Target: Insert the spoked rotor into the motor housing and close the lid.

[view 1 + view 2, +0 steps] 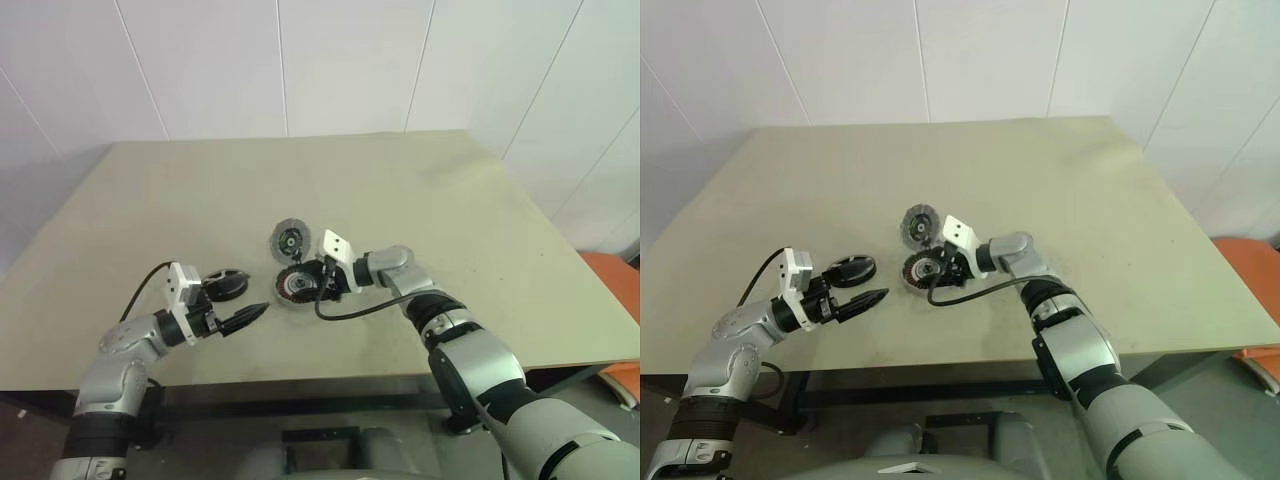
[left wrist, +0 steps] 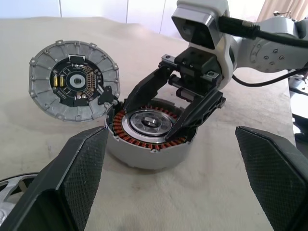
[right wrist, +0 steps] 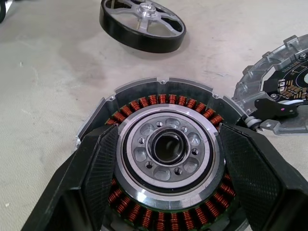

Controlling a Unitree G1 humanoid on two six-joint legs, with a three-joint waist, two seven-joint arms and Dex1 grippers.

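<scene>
The spoked rotor (image 3: 139, 42), a black ring with silvery spokes and hub, lies flat on the bench (image 1: 450, 220), apart from the motor housing (image 2: 144, 160) on the robot's left side and close by the left gripper (image 2: 171, 134). That gripper's jaws stand wide apart and empty, pointing across toward the housing. The housing is a round silvery-grey case sitting upright on the bench, with a ring of reddish-copper windings showing around a silvery centre ring and a dark bore. Its lid (image 2: 72, 82) is swung open and lies just beside it on the far side, joined at a small black hinge piece, with a dark round circuit board facing up; the markings on that board are too small to read. The right gripper (image 3: 168, 132) reaches over the housing, jaws spread to either side of the centre ring above the windings, with nothing held between them.
</scene>
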